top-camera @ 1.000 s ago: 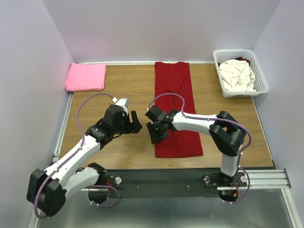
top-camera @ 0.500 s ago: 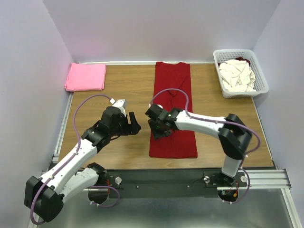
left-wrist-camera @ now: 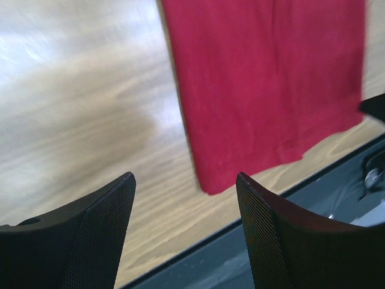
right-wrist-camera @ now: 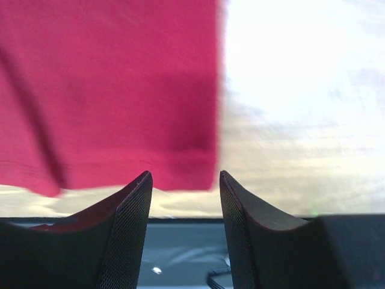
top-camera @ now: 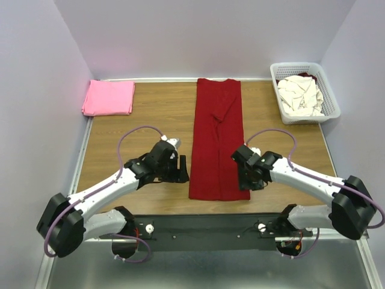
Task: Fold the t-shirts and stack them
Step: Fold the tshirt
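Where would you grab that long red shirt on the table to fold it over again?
Probably at the two near hem corners of the dark red shirt, left end effector from its left, right end effector from its right. It lies flat as a long narrow strip running away from the arms, and both open end effectors flank that near end.

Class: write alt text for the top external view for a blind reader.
A dark red t-shirt lies centred, folded lengthwise, left end effector and right end effector open beside its near end. A pink t-shirt sits far left; basket of cream t-shirts far right.
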Tool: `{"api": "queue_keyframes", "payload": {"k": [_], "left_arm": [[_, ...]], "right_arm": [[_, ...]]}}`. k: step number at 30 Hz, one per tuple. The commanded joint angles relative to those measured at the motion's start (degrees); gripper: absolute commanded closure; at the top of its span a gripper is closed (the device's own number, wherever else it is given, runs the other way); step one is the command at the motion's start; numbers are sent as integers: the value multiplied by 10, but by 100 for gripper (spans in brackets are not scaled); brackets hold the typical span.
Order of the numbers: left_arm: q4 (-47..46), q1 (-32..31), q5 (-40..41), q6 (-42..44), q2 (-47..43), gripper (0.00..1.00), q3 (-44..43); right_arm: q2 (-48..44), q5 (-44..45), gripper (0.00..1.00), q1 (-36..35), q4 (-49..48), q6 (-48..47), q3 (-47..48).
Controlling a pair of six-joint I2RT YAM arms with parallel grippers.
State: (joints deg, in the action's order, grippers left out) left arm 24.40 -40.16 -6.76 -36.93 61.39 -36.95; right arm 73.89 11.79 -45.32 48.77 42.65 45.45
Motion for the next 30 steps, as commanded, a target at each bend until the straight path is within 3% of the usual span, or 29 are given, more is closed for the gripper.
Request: {"api": "queue_keyframes", "payload": {"k": [1, 12, 30], "left_arm": [[21, -34, -5, -25, 36, 25, -17], [35, -104, 42, -40, 124, 25, -59], [57, -124, 54, -49, 160, 26, -72]], "right_arm": [[-40, -26, 44, 27, 24, 37, -44], [-38, -40, 46, 55, -16, 26, -80], [-1, -77, 59, 56, -39, 59, -125]]}}
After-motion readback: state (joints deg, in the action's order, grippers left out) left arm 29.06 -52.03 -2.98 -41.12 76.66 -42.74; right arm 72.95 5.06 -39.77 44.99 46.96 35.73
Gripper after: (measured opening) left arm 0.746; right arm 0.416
